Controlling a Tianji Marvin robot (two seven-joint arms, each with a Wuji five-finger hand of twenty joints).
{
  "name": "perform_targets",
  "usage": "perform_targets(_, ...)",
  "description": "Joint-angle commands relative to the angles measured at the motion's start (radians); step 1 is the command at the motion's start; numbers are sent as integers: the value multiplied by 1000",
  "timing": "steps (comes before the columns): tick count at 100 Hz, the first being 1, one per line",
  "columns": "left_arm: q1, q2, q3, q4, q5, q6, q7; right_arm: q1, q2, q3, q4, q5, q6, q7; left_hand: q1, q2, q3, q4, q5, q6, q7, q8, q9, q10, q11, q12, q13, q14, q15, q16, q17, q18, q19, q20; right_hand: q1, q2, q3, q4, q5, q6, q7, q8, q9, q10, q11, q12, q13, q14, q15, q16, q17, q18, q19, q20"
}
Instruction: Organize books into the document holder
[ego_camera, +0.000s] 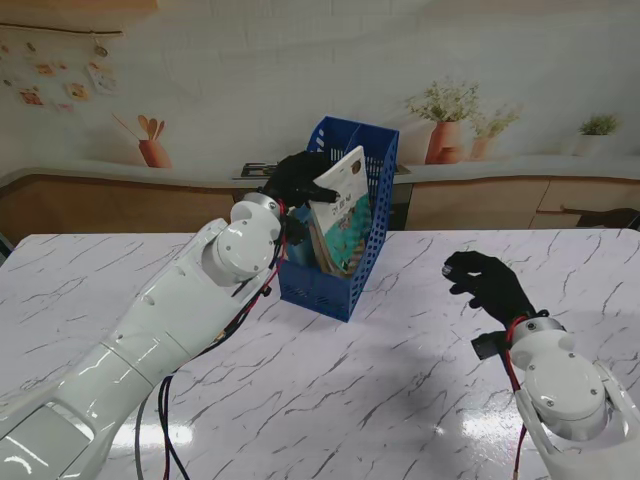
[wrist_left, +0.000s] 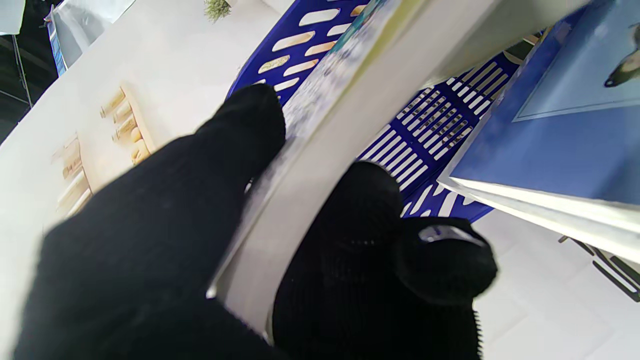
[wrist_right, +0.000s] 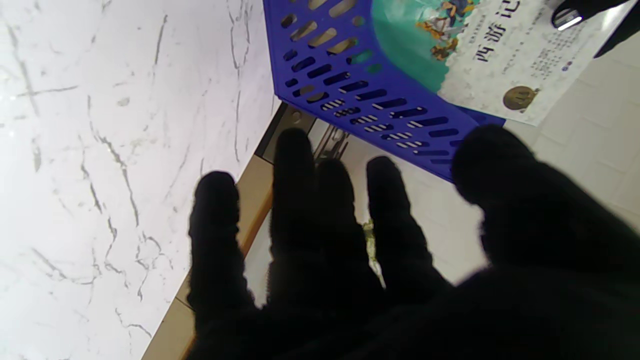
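I see a white marble table with grey veins stretching under and around both hands. Past the far edge of it, beyond my left hand, a wooden counter runs along the wall, and on it an orange pot of utensils stands. Beyond my right hand, three potted plants sit on the same ledge: a large terracotta one, a smaller one just beside it, and a small green one farther right.

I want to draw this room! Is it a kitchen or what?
It looks like a pretend kitchen: the wall backdrop is printed with potted plants and utensils. Really it seems a robot test room, with a marble-look table and a blue document holder.
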Motion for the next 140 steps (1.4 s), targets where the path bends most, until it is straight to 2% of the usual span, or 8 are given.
perform_targets(1,10,-10,8,4,15,-38,-3,-3,-6,-6,3,3,-4,-3,82,59,175,50,27,-113,66,-14,38,-57,-27,-35,32,-75,19,-28,32,-67,130,-2,-11,26,-23,32,4,1,-18,22,-8,-9,19,16,-13,-9,-7,0,-8,4,-7,-7)
perform_targets(18,19,-10,19,12,39,-38,8,-1,-5,-8,5,7,-7,0,81,46,133,9,23,-149,59,-35,30,-32,-18,-116,28,-23,3,-23,26,26,145,-57,-5,30,-36,35,7,-2,-18,21,-4,-9,22,15,-9,-9,-3,1,-2,1,-3,-6)
perform_targets(30,26,-6,25,10,57,-35,7,-1,-6,-8,5,6,-7,-3,73,28,115,-19,30,-179,56,-60,17,-31,-5,-141,17,70,-67,2,-5,120,123,-87,-6,26,-40,36,8,-7,-19,20,-2,-8,20,13,-4,-8,-3,0,1,5,-1,-6)
perform_targets(45,29,-4,38,20,102,-35,23,-1,-6,-8,6,8,-6,-4,55,20,89,-50,25,-217,52,-99,-41,-19,-4,-107,-92,132,-137,99,-171,187,78,46,-12,20,-33,37,12,-10,-18,19,6,-8,18,12,3,-2,-4,0,4,11,2,-6)
perform_targets(63,30,5,55,15,141,-19,11,0,-7,-9,6,12,-5,-3,51,18,50,-83,24,-239,33,-133,-68,-21,-18,-101,-168,157,-172,107,-253,195,55,97,-18,14,-18,37,14,-14,-16,19,11,-7,14,11,6,1,-7,-1,3,17,3,-7)
perform_targets(88,35,13,71,5,178,4,-2,-2,-6,-9,6,14,-5,-2,-30,160,15,-51,-31,-227,25,-200,-258,24,125,-223,-290,186,-272,120,-356,192,1,212,-20,15,-5,35,10,-10,-16,19,4,-5,10,13,-1,3,-12,-3,-3,16,-1,-11)
perform_targets(102,38,25,76,-11,192,17,-35,-2,-6,-8,6,14,-4,-2,-31,199,-101,-81,-64,-196,-16,-293,-331,27,163,-359,-343,190,-331,108,-399,186,-26,237,-17,20,-9,34,7,-9,-17,19,-2,-5,11,14,-7,0,-12,-2,-6,10,-2,-13)
perform_targets(140,45,40,83,-30,239,37,-53,0,-7,-9,7,17,-5,-4,3,229,-213,-114,-61,-216,-62,-391,-367,49,132,-392,-395,202,-385,99,-460,200,-71,258,-3,33,-36,36,3,-9,-19,18,-8,-7,17,15,-12,-6,-7,-1,-4,1,0,-14)
